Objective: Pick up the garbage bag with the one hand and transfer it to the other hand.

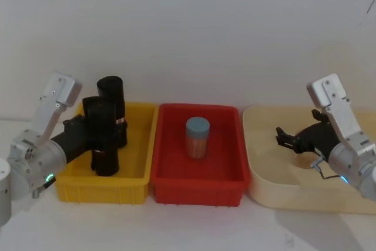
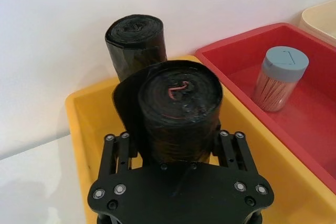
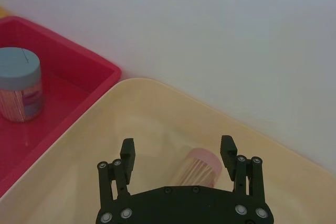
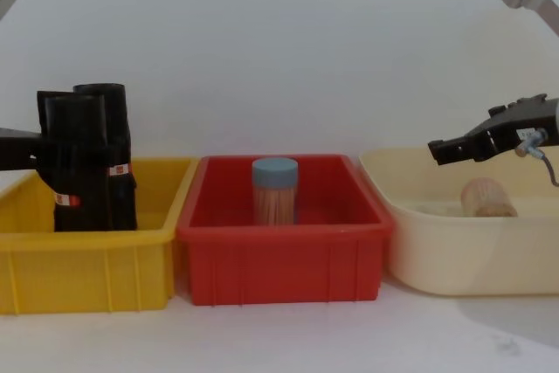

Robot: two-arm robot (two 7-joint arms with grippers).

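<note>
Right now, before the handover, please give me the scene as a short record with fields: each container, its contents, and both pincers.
yellow bin: bag standing in front, second roll behind it
left pincer: closing on the bag, reaching in from the side
red bin: jar, blue lid, upright
tub: lying jar, on its side
right pincer: open, holding nothing, above the lying jar
handover: not yet done

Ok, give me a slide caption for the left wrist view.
Left gripper closes on the front garbage bag in the yellow bin, a second roll behind.
</note>
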